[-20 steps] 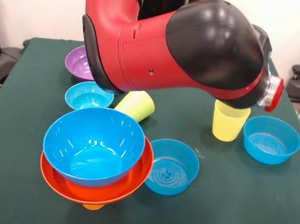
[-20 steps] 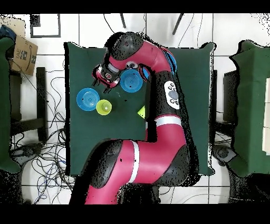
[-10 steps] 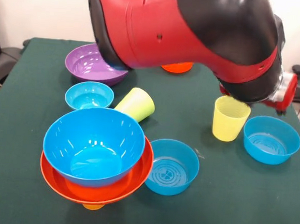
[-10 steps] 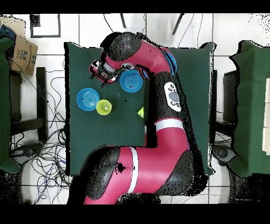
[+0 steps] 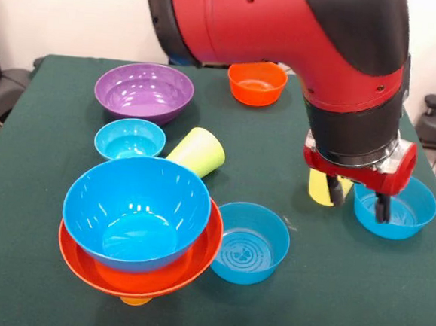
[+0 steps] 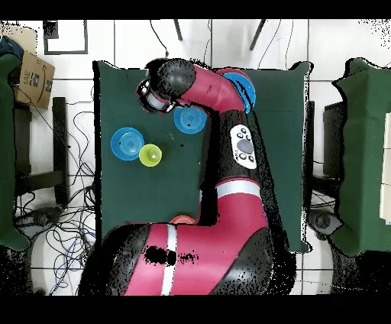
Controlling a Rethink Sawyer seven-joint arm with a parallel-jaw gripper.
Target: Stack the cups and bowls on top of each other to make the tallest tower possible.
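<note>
The table (image 5: 36, 269) cloth was dark green. The tower (image 5: 139, 228) showed a blue bowl over an orange one. Behind the tower lay a lime green cup (image 5: 198, 152) and a purple bowl (image 5: 143, 91). The arm (image 5: 304, 34) was red and black.

My arm sprawls over the green worktop (image 6: 122, 191).
Left of it sit a blue bowl (image 6: 127, 143) and yellow cup (image 6: 150, 155), touching; another blue bowl (image 6: 189, 120) lies beside my wrist.
</note>
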